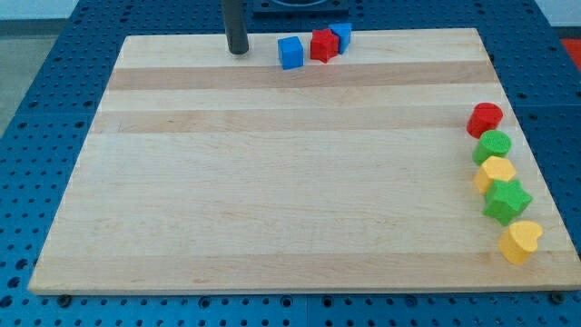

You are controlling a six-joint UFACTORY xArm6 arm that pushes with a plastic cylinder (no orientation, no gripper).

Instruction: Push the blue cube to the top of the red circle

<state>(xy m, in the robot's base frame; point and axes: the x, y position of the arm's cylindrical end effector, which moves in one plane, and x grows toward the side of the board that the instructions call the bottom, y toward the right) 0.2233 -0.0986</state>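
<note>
Blue perforated benching surrounds the pale wooden tabletop (272, 182), on which all blocks are carried. At the view's top left, my tip (238, 52) is seen resting on the board, just left of the blue cube (290, 53) but apart from it; no pincer is fitted to the rod, so no open or closed state can be reported. Right of the cube, a red block (322, 44) of unclear shape is touched by a second blue block (341, 35). At the view's right edge, the red circle (485, 119) heads a column continued downward by a green circle (494, 145), a yellow block (497, 173), a green star (506, 201) and a yellow heart (521, 242). The tip's position is judged suited to a rightward push, though the red block obstructs a straight path.
</note>
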